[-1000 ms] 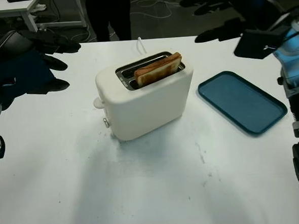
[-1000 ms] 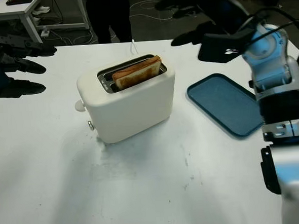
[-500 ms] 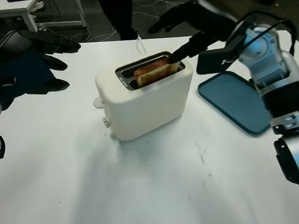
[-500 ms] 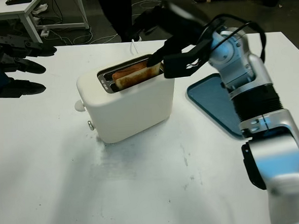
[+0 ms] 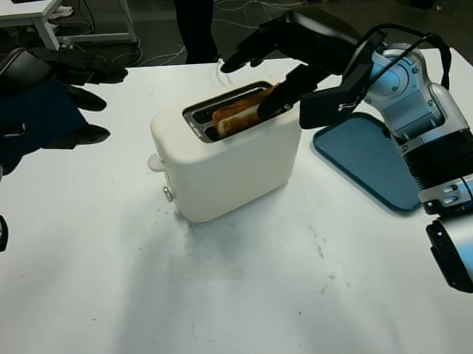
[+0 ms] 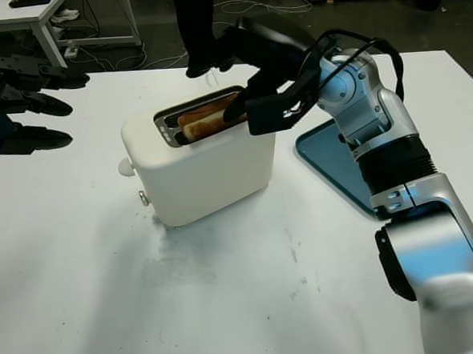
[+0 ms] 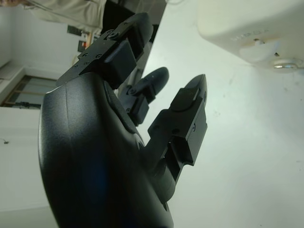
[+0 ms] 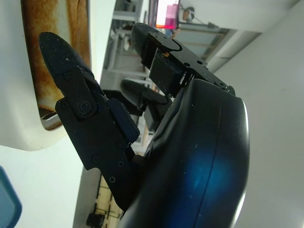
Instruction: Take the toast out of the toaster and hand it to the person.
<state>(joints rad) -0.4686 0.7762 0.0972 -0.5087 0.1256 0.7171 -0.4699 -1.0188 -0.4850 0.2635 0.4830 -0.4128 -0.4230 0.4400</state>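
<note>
At 9 o'clock over counter [image 5: 228,306]: left hand [image 5: 35,101] open, idle. Centre: toast [image 5: 241,112] upright in toaster [image 5: 227,157] slot. At 1 o'clock: right hand [image 5: 281,58] open above toast, holding nothing. At 3 o'clock: blue tray [image 5: 364,157].

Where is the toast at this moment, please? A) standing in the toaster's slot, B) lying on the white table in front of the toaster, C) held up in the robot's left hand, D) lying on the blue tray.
A: the toast stands in the slot of the toaster, with the open right hand over its end; the blue tray holds nothing.
</note>
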